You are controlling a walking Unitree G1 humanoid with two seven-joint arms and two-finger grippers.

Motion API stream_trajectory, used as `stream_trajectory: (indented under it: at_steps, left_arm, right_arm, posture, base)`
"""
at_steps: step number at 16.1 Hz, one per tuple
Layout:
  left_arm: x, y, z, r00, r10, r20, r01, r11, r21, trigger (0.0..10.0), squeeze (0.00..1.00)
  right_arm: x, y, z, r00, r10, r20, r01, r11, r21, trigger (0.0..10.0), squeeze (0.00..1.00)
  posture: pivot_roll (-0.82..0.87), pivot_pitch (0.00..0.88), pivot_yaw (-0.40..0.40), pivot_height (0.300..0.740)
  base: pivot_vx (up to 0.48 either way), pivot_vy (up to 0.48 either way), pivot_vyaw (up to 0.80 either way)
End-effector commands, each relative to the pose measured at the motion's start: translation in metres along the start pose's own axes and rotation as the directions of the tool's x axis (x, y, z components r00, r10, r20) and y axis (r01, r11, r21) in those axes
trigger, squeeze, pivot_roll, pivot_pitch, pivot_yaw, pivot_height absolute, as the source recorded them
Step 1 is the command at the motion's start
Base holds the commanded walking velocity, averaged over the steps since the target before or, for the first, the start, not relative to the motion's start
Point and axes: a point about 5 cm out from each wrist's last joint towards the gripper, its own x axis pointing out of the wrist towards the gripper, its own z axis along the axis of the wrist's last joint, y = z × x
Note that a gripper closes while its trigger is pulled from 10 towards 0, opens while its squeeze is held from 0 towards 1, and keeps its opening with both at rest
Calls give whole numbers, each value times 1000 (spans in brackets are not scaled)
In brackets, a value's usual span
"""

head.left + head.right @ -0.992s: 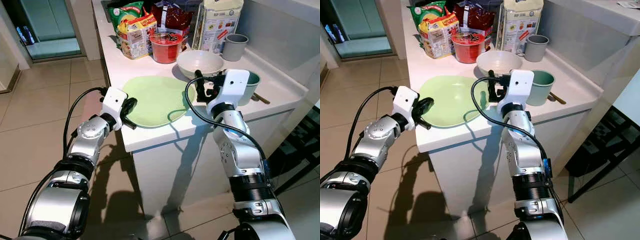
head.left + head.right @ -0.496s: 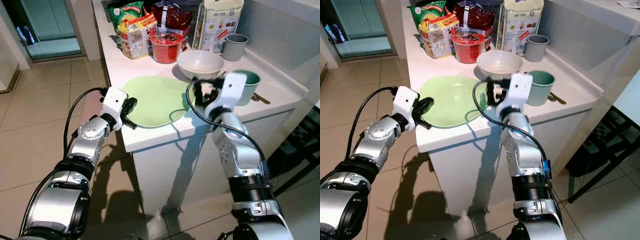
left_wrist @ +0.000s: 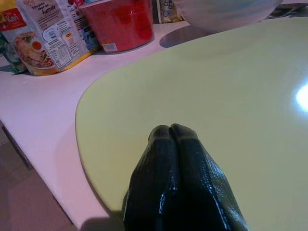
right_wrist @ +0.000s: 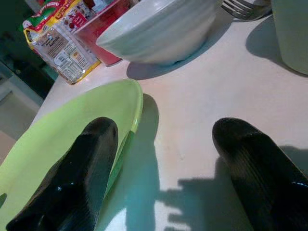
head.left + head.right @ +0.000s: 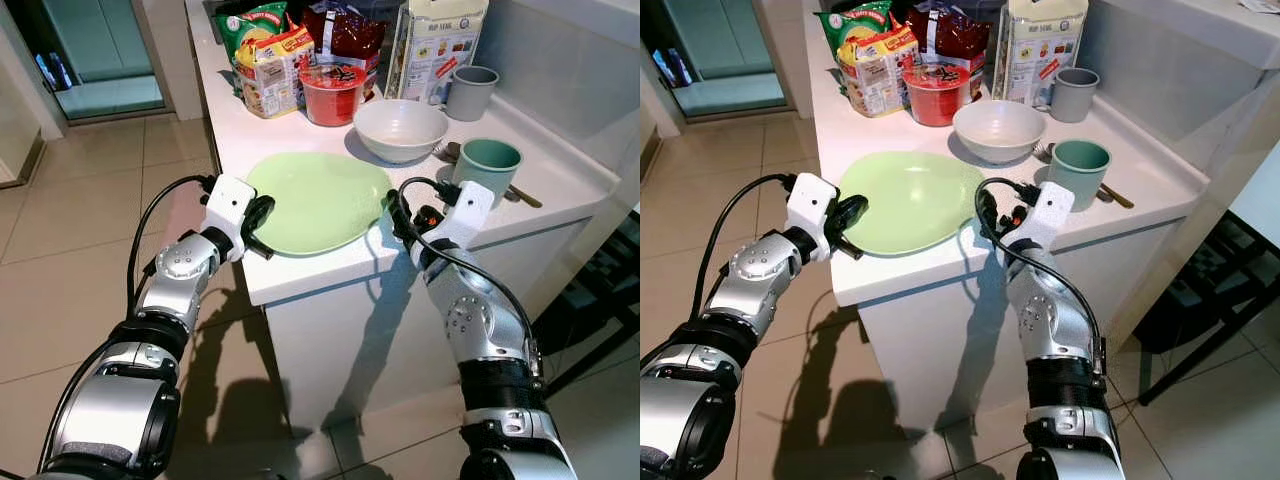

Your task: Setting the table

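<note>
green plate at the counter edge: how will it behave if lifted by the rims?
The green plate looks stiff and glossy, so probably slippery in the left tool. It is wide and shallow: likely to tilt if only one rim rises.

Left gripper (image 3: 171, 132) reaches forward with fingers pressed together; right gripper (image 4: 163, 144) is low, fingers spread wide

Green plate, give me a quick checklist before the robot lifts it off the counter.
1. Left gripper on the green plate: ok, fingers closed together over its near-left edge.
2. Right gripper in place: not ok, fingers open, one over the plate's right rim, one over the counter.
3. Plate carries nothing: ok.
4. White bowl apart from the plate: ok.
5. Left fingers actually pinching the rim: not ok.
</note>
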Motion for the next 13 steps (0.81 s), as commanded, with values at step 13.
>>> stream_trajectory:
  at_steps: [13]
  left_arm:
    - [-8,-15,-33,987,-55,-149,54,998,-10,10000,0]
  right_arm:
    - [21,26,-24,979,176,-105,-173,984,39,10000,0]
  posture:
    - [65,0,29,740]
  base:
    - [0,0,0]
